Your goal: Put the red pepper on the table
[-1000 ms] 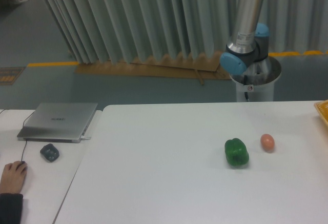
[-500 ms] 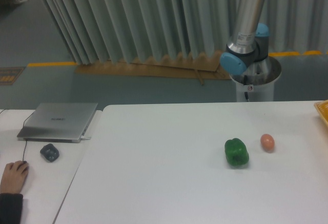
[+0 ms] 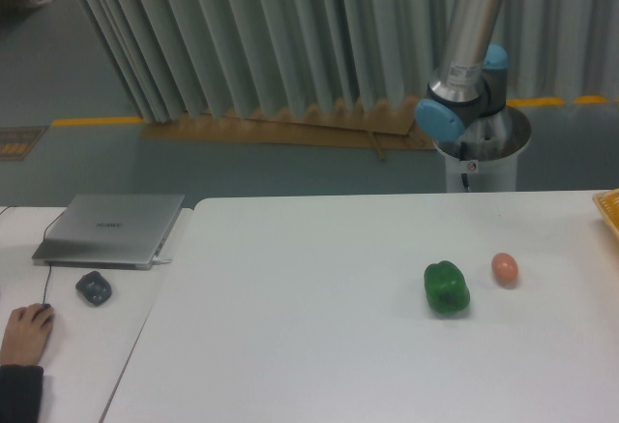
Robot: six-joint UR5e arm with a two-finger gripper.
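Neither the red pepper nor the jaws were in view; only the arm's lower section (image 3: 471, 50) showed behind the white worktop (image 3: 290, 326). A blind set-down risked hitting the green pepper (image 3: 446, 287) or egg (image 3: 504, 268).

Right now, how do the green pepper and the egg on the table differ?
The green pepper is dark green; the egg is orange-brown. The pepper is clearly bigger and lumpy, the egg small and smooth. The pepper lies nearer the camera, left of the egg. Both rest apart on the white table, untouched.
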